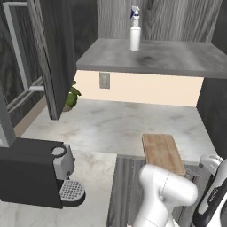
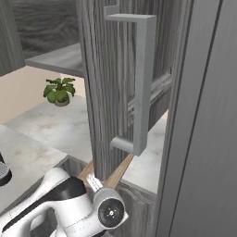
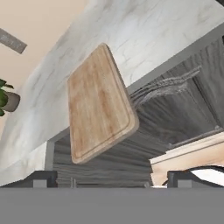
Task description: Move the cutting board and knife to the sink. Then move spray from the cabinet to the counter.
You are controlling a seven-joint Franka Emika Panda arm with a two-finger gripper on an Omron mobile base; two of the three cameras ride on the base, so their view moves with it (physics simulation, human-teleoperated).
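Gripper [image 3: 112, 178] fingers spread wide, holding nothing, hanging apart from the cutting board [image 3: 99, 103]. Board lies flat on the counter [image 1: 111, 126], one end jutting past the counter's front edge. Spray [image 1: 135, 29] stands upright on the cabinet [image 1: 155, 57] shelf above the counter, door open.

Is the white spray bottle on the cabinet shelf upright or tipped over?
Upright. The white plastic spray bottle stands on its base on the smooth grey cabinet shelf, blue-and-white nozzle at the top.
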